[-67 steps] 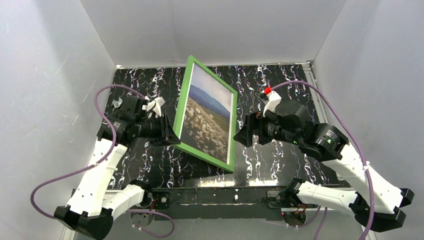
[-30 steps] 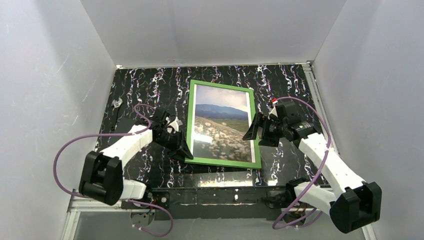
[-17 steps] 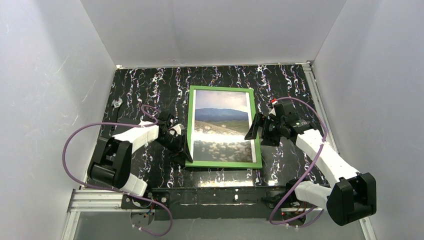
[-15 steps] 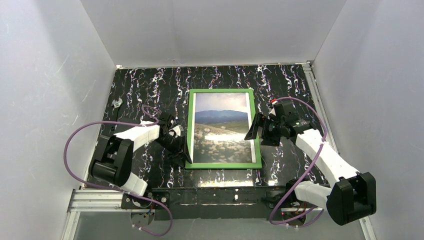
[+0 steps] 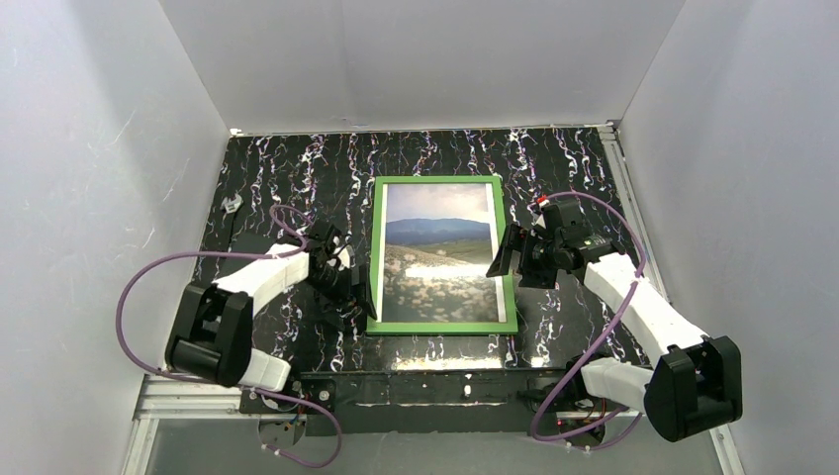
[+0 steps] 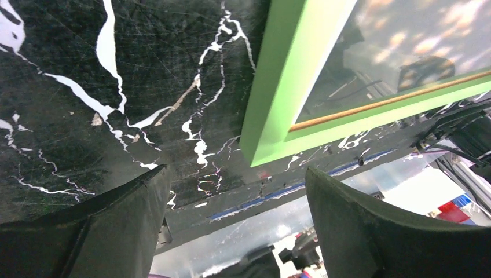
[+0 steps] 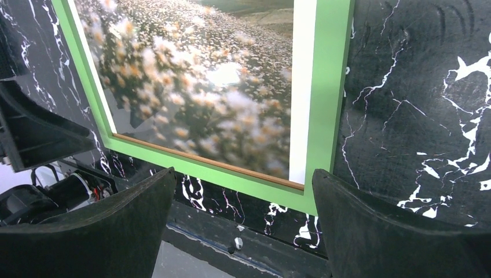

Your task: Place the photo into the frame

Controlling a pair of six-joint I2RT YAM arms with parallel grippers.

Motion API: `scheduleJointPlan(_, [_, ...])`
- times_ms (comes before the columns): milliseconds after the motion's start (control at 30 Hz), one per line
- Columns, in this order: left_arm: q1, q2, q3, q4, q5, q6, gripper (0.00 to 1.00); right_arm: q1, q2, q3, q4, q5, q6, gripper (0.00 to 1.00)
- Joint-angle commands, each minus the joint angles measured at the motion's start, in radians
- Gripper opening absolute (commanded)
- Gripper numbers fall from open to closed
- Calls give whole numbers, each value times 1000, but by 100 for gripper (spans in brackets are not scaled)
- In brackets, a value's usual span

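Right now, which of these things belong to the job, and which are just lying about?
Part of the job:
- the photo, showing inside the frame
- the frame, flat on the table
- left gripper and right gripper, both open, one at each side of the frame

Just lying about:
- a small silvery object at the far left of the table

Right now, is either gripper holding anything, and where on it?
Nothing held. Left gripper and right gripper are both open, flanking the frame, which lies flat on the table with the photo inside.
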Motion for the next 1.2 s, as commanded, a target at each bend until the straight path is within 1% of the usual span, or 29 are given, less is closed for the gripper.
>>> scheduleJointPlan(0, [8,-110,-33,-48,-7,-7,86,-10,6,-13,23,10,-24,96])
scheduleJointPlan(133, [33,-234,-76,43,10,-37,89,-18,3,-23,25,12,-26,96])
scheduleJointPlan(200, [41,-300,-104,101,18,-31,91,-21,-1,-31,26,17,-28,97])
scheduleJointPlan(300, [44,-387,-166,200,-18,-29,98,-27,0,-47,33,23,-31,97])
scheduleJointPlan(367, [50,-412,-199,233,-39,-47,98,-31,5,-63,41,28,-31,97])
scheduleJointPlan(500, [54,-372,-253,327,-1,-104,98,-54,21,-100,67,21,-28,97])
scheduleJointPlan(667, [53,-241,-288,506,101,-198,96,-91,43,-146,102,5,-26,97])
scheduleJointPlan(767, [46,-165,-291,561,148,-227,94,-106,51,-166,121,-8,-27,98])
scheduleJointPlan(833, [33,-135,-288,566,154,-231,93,-111,59,-173,133,-16,-25,98])
scheduleJointPlan(967, [-2,-142,-307,589,142,-236,93,-113,86,-186,162,-40,-20,97])
scheduleJointPlan(1067, [-48,-155,-297,555,125,-217,93,-113,111,-189,180,-56,-18,96])
scheduleJointPlan(1167, [-67,-165,-287,516,102,-207,93,-114,125,-194,194,-73,-15,96])
